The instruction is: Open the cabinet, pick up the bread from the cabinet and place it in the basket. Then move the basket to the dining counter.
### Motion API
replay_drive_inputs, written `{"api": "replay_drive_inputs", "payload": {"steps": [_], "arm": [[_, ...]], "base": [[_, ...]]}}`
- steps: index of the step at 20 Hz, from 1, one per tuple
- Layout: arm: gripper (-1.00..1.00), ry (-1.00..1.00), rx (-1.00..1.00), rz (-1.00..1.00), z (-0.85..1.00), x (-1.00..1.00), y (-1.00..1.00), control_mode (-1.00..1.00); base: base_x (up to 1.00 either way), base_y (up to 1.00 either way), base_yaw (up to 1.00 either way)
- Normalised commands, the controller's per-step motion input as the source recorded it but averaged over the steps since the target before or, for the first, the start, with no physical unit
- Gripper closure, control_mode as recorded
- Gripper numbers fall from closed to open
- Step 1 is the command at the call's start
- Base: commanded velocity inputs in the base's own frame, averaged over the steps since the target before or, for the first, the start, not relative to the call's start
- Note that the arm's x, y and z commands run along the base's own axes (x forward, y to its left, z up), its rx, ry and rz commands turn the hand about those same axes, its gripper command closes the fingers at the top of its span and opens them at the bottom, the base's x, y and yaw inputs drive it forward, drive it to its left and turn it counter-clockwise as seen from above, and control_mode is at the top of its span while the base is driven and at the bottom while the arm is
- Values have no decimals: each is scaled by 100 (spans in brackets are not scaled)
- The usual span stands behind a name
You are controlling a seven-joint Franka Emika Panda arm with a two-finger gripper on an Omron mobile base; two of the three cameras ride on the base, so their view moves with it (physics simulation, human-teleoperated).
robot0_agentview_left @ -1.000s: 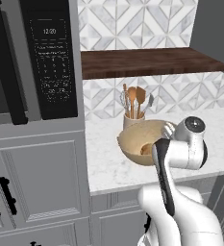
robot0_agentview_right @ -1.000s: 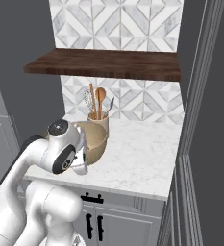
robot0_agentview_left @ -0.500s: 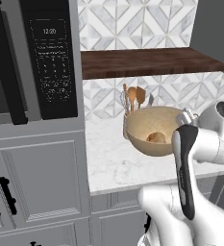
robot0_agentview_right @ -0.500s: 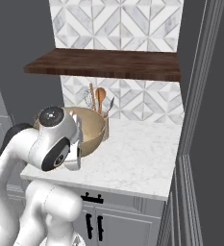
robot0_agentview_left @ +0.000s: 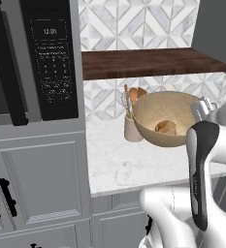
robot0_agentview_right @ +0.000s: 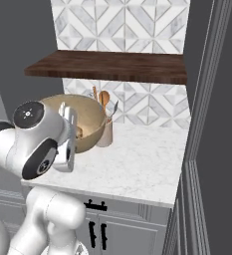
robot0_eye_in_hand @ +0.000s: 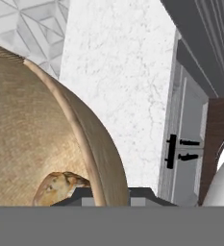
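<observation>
The tan basket [robot0_agentview_left: 158, 112] hangs tilted above the marble worktop, its pale inside facing the left base view. My gripper [robot0_agentview_left: 204, 107] is shut on its right rim. The bread [robot0_agentview_left: 166, 127], a small golden-brown roll, lies in the bottom of the basket. From the right base view the basket [robot0_agentview_right: 90, 118] sits behind my hand [robot0_agentview_right: 67, 119]. In the hand view the basket's rim [robot0_eye_in_hand: 84, 139] runs down between the fingertips of the gripper [robot0_eye_in_hand: 111, 193], with the bread [robot0_eye_in_hand: 60, 185] inside. The dining counter is out of view.
A cream utensil crock [robot0_agentview_left: 132, 130] with wooden spoons stands just behind the basket. A dark wooden shelf [robot0_agentview_left: 148, 63] hangs close above. A black microwave [robot0_agentview_left: 51, 58] is on the left above grey cabinet fronts [robot0_agentview_left: 37, 184]. A tall grey panel [robot0_agentview_right: 207, 124] borders the worktop [robot0_agentview_right: 137, 164] on the right.
The basket has risen off the worktop and moved up and to the right in the left base view, tilting its opening towards the camera. The arm swung with it.
</observation>
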Motion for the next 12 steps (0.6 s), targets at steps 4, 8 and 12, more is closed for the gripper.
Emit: {"api": "replay_drive_inputs", "payload": {"steps": [4,8,12], "arm": [[100,-23,3,0,21,-45,1,-100],[100,0,0,0,0,0,0,100],[100,0,0,0,0,0,0,100]], "base": [[0,0,0],[-82,26,0],[-100,58,18]]}}
